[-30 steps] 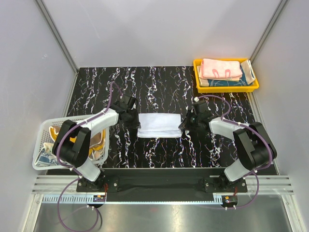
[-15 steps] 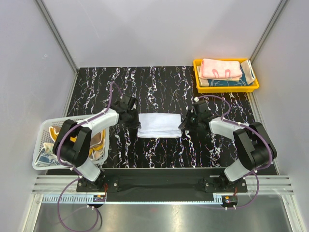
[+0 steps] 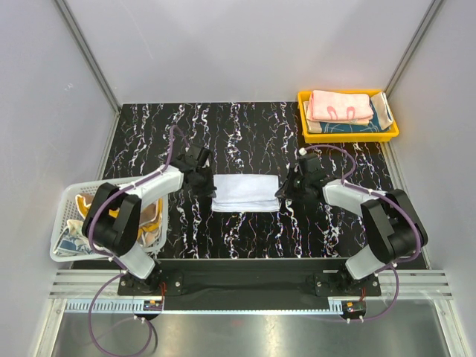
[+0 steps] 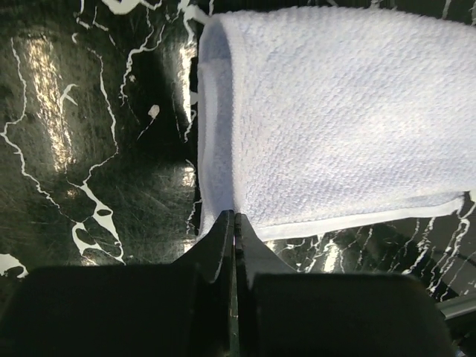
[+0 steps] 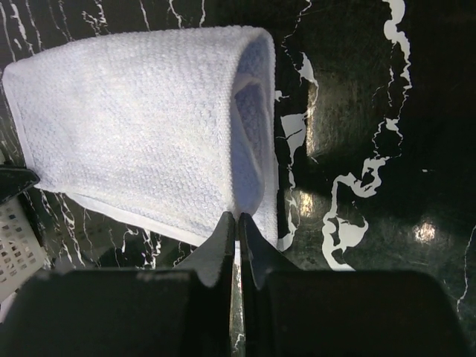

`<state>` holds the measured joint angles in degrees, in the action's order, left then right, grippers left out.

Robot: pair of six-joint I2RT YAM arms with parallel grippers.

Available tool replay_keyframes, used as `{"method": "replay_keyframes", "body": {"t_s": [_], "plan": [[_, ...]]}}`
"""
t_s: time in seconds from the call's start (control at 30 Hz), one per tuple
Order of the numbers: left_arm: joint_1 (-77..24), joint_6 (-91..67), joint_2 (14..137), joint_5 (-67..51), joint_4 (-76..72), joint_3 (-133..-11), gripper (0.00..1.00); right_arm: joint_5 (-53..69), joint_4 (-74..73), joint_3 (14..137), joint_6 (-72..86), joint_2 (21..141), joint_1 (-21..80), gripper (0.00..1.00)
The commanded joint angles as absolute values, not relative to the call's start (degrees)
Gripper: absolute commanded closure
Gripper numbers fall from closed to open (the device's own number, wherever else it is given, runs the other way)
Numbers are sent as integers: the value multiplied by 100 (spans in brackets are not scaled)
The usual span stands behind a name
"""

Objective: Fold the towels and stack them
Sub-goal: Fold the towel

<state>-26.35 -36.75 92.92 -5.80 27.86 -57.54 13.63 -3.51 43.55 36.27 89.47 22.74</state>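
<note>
A plain white towel [image 3: 245, 192], folded into a flat rectangle, lies in the middle of the black marbled table. My left gripper [image 3: 209, 186] is at its left end, shut on the white towel's near-left corner [image 4: 223, 186]; the fingertips [image 4: 235, 216] meet on the hem. My right gripper [image 3: 285, 192] is at the opposite end, shut on the near-right corner of the white towel [image 5: 141, 126], its tips [image 5: 237, 216] pinching the open fold. A pink towel [image 3: 340, 105] tops a folded pile in the yellow tray. More towels [image 3: 152, 223] are crumpled in the basket.
The yellow tray [image 3: 348, 136] stands at the far right corner of the table. A white mesh basket [image 3: 63, 223] sits at the near left, beside the left arm, and its edge [image 5: 11, 230] shows in the right wrist view. Grey walls enclose the table.
My left gripper has shut on the towel's left corner. Both arms have barely shifted, and the towel lies in the same place.
</note>
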Motion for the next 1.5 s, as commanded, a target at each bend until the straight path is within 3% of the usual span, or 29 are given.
{"method": "replay_keyframes", "body": {"t_s": [0.0, 0.57, 1.07, 1.23, 1.27, 1.4, 1.47], "plan": [[-2602, -3612, 8939, -571, 2917, -6143, 100, 1389, -509, 4614, 3542, 8517, 2320, 98], [-2593, -3639, 8350, -606, 3050, -5828, 100, 1415, -914, 4448, 3568, 7831, 2373, 98], [-2601, -3762, 8657, -686, 2487, -5124, 100, 1529, -370, 3551, 3735, 7945, 2479, 96], [-2593, -3762, 8771, -677, 2399, -5019, 96, 1626, -264, 3507, 3735, 8112, 2505, 87], [-2593, -3762, 8771, -677, 2399, -5010, 88, 1626, -281, 3516, 3701, 8112, 2505, 85], [-2593, -3700, 8623, -554, 2592, -5106, 66, 1442, -518, 3621, 3621, 7929, 2505, 61], [-2593, -3621, 8508, -423, 2724, -5273, 63, 1215, -763, 3717, 3578, 7770, 2505, 50]]}}
